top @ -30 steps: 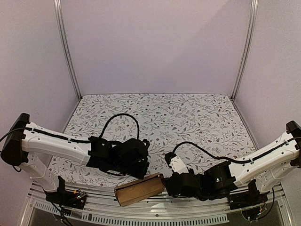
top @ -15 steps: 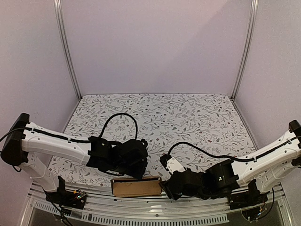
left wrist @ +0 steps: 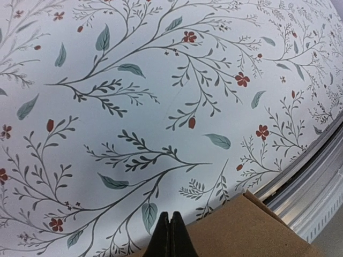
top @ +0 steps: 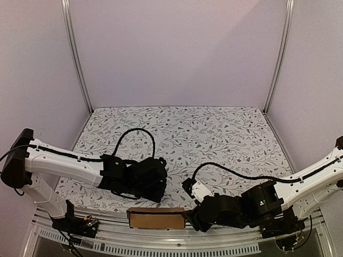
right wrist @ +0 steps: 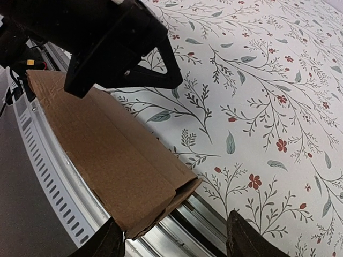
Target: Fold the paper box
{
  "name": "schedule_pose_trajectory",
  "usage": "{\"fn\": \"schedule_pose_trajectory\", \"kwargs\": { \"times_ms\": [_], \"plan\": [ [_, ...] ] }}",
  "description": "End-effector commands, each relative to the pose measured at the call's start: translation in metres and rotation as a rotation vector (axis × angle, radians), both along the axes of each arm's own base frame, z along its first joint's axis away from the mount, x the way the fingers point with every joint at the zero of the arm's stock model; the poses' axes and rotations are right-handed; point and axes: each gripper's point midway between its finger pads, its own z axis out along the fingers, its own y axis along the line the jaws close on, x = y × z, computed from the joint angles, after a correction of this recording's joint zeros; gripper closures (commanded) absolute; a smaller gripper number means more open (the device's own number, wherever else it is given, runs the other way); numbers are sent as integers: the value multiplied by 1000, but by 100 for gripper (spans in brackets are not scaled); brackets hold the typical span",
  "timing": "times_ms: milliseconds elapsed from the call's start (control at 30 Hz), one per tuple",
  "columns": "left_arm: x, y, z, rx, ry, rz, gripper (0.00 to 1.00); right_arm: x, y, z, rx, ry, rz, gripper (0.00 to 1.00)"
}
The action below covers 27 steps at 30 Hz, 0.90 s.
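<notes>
The paper box (top: 155, 218) is a slim brown cardboard sleeve. It lies along the table's near edge, partly over the metal rail. In the right wrist view its open end (right wrist: 182, 195) points at my right gripper (right wrist: 174, 243). That gripper is open, its left finger (right wrist: 107, 242) beside the box's lower corner and its right finger (right wrist: 244, 238) well clear. My left gripper (top: 156, 197) hovers just behind the box, shut and empty. In the left wrist view its fingertips (left wrist: 170, 235) meet above the edge of the cardboard (left wrist: 252, 230).
A slotted metal rail (top: 214, 243) runs along the near edge of the floral tablecloth (top: 214, 134). The left arm's black wrist (right wrist: 118, 48) looms over the far end of the box. Pale walls and two upright posts (top: 75, 53) bound the back.
The box has swung from a tilt to lie parallel with the table edge and slid nearer, onto the rail. My right gripper moved nearer with it and opened slightly. The left gripper stayed shut.
</notes>
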Motion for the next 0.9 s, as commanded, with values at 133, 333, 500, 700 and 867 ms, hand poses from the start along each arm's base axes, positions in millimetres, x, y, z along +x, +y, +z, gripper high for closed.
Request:
{"fn": "schedule_pose_trajectory", "kwargs": {
  "times_ms": [133,333,500,700,867],
  "plan": [
    [4,12,0,9,2,24,100,-23,3,11,29,-2,66,41],
    [2,11,0,-5,15,19,100,-37,4,24,70,-2,121,44],
    [-4,13,-1,-18,35,17,100,-32,8,44,108,-54,113,48],
    [-12,17,-1,-27,45,11,100,-19,25,68,121,-139,74,68],
    [-22,15,-10,-7,61,-6,100,-11,44,68,108,-119,85,82]
  ]
}}
